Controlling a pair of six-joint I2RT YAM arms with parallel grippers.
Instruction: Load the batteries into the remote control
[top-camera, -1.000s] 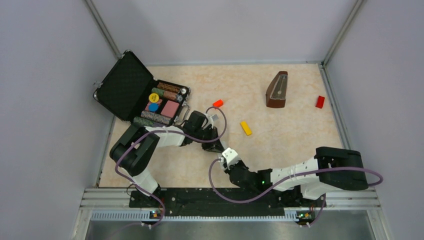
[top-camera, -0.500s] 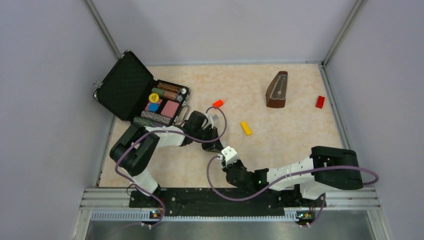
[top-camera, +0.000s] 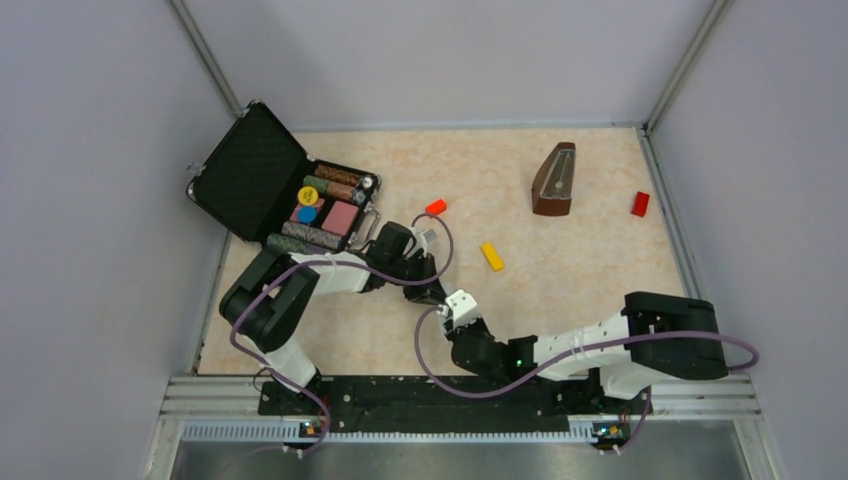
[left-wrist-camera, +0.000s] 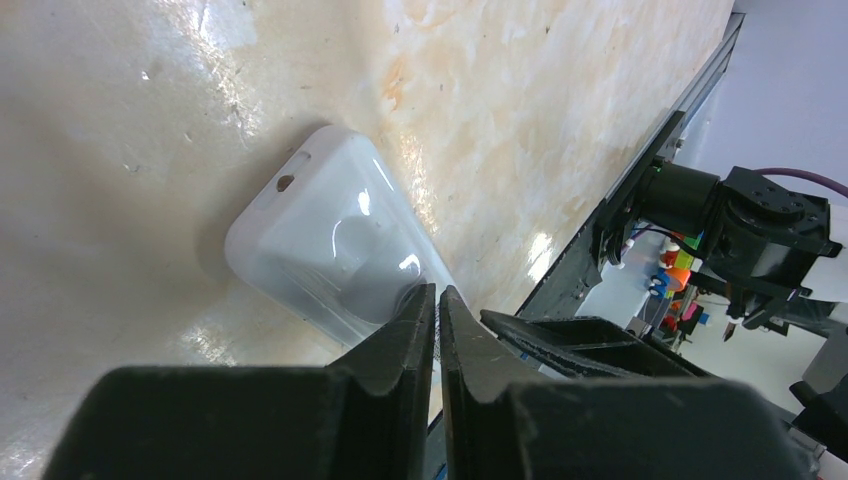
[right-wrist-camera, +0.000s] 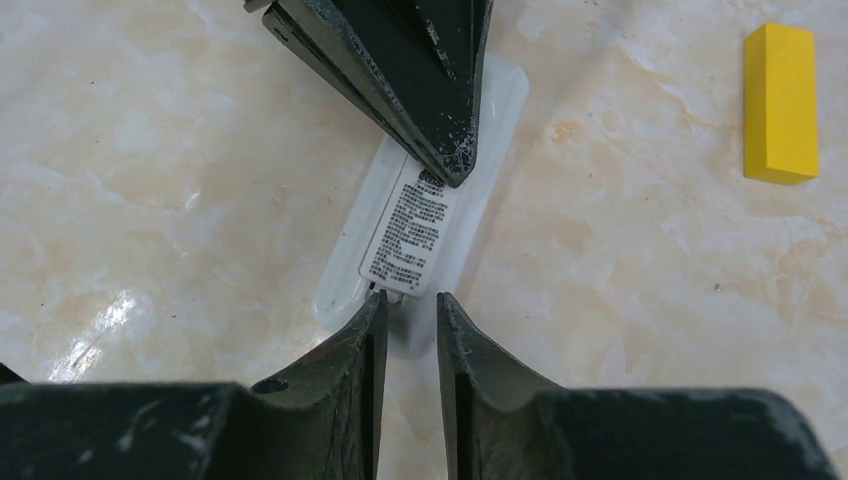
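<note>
Remote control (right-wrist-camera: 415, 230): right gripper (right-wrist-camera: 410, 297) slightly closer.

— Are we seeing the whole remote control (right-wrist-camera: 345, 285)?
— No. The left gripper (right-wrist-camera: 455, 175) is covering its far end in the right wrist view, and the 2 grippers are hiding most of it in the top view.
— Are we reading its label (right-wrist-camera: 412, 228)?
— The print is coming out too small. We are also failing to tell whether the right gripper (right-wrist-camera: 405, 300) is pinching anything.

Pale grey walls (top-camera: 440, 60), beige marbled tabletop (top-camera: 585, 295), glossy glare
</note>
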